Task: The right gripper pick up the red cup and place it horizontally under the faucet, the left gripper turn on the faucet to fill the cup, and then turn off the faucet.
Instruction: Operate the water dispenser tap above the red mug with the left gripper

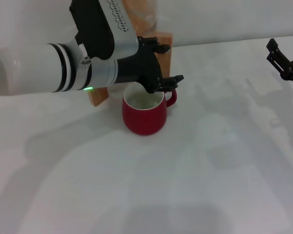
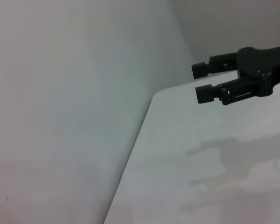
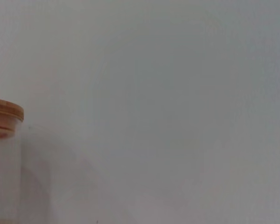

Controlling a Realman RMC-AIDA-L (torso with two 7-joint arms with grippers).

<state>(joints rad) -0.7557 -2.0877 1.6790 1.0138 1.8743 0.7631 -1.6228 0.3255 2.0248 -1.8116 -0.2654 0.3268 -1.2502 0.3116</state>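
Glossy dark-red ceramic cup [image 1: 144, 115] standing upright on the white desk [image 1: 195, 185], white interior facing up, small loop handle pointing right. Directly behind and above the cup's far rim: black two-fingered left hand [image 1: 167, 63] on its silver-grey arm with green light, reaching in from the left, fingers spread apart and released, nothing gripped. Small chrome faucet itself hidden behind that hand; only the wooden stand [image 1: 164, 48] and part of the glass jar visible, just behind the cup on the far side. Judged position of faucet: between the left hand's fingers or just behind them, immediately above the cup's far rim. Black right hand [image 1: 284, 62] well apart at the far right edge of the desk, idle; fingers parted with a wide gap in the left wrist view [image 2: 201, 82], holding nothing. Left hand clearly the nearer to the faucet; right hand far from both cup and faucet. Cup already set beneath the outlet, so judged step: lever operation by the left hand. Lever orientation not determinable from these views. Right wrist view: only a wooden lid [image 3: 5, 114] edge on the jar against a white wall.
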